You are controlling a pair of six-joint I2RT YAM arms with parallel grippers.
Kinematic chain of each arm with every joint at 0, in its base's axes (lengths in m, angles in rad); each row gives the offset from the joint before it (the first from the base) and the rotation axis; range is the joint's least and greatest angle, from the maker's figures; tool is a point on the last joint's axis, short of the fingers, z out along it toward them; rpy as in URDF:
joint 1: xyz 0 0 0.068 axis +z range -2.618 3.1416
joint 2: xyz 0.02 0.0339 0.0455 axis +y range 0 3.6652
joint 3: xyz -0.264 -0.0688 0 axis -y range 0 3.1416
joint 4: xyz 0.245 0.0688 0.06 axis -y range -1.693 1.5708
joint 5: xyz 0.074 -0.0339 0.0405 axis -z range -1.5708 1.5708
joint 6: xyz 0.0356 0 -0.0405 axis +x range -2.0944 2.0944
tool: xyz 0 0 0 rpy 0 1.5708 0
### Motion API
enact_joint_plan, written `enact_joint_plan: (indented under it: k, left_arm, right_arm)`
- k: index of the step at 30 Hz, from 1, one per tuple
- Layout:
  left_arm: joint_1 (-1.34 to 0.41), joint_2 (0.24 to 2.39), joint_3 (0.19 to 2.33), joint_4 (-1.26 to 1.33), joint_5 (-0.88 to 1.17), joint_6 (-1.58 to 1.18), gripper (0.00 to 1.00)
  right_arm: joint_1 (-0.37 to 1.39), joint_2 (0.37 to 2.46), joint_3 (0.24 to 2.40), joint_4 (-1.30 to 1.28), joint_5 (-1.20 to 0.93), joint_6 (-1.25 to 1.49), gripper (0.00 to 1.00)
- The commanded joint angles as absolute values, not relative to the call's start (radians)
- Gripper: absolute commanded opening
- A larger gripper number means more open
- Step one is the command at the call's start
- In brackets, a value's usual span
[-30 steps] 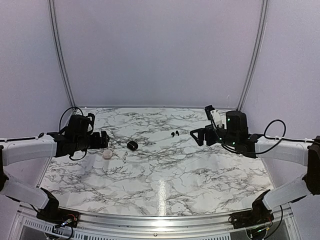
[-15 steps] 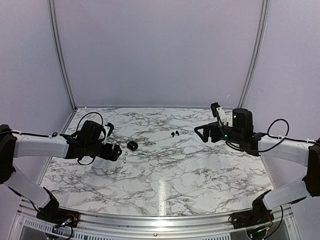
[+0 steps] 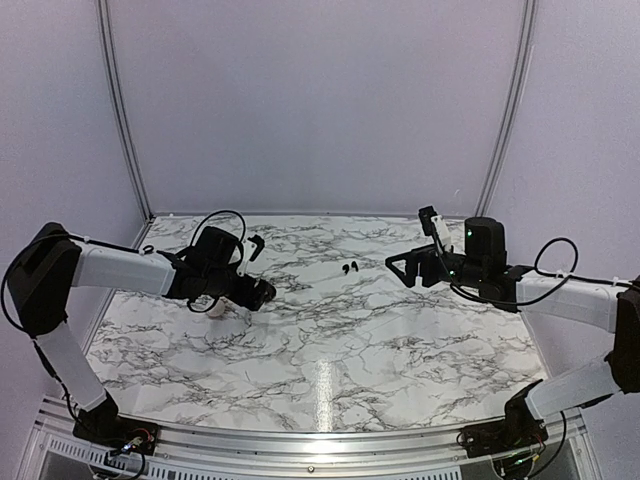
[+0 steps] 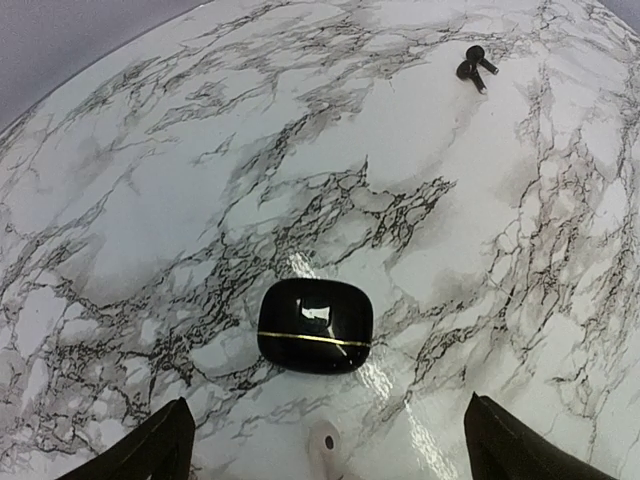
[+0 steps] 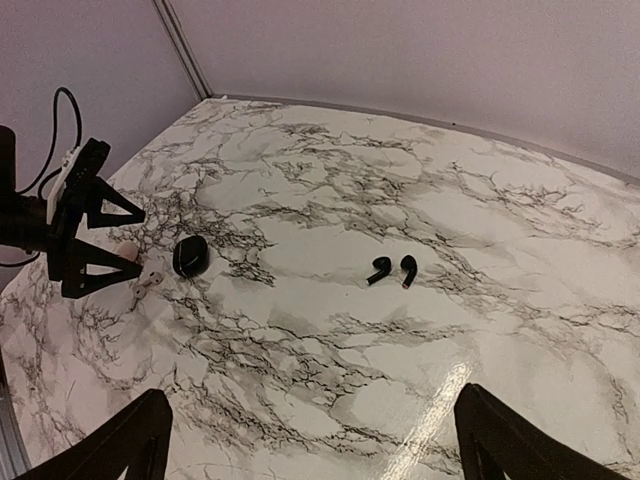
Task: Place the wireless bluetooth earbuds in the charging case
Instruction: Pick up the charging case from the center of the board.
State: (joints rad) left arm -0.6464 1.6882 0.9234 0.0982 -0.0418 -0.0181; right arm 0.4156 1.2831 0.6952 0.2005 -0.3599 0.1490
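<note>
Two tiny black earbuds [image 3: 348, 268] [image 5: 392, 270] [image 4: 472, 65] lie side by side on the marble table, back of centre. The pale pinkish charging case [image 4: 325, 442] [image 5: 150, 279] rests low between my left fingers, only its far end showing; the top view shows it just below the arm. My left gripper [image 3: 250, 298] [image 4: 330, 445] [image 5: 140, 241] stands open over it, touching nothing. My right gripper [image 3: 397, 270] [image 5: 312, 440] hangs open and empty, right of the earbuds and well short of them.
A glossy black rounded lump with a gold line [image 4: 315, 325] [image 3: 266, 292] [image 5: 190, 255] sits just beyond the left fingertips, close to the pale case. The marble table [image 3: 330, 340] ends at a metal rail in front and grey walls behind.
My left arm has swung from the table's left edge inward to the black lump and now sits just above the pale case in the top view. The right gripper has barely shifted.
</note>
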Motion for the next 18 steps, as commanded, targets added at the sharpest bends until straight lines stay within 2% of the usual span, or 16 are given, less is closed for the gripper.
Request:
enact_joint_plan:
  k: [1, 18]
  left_arm:
    - [-0.647, 1.769, 1.007, 0.103, -0.04, 0.041, 0.97]
    - [-0.647, 1.964, 1.132, 0.05, -0.062, 0.087, 0.8]
  right_arm:
    - [0.41, 1.28, 0.712, 0.194, -0.377, 0.152, 0.99]
    - [0.407, 1.308, 0.705, 0.208, -0.4, 0.156, 0.99]
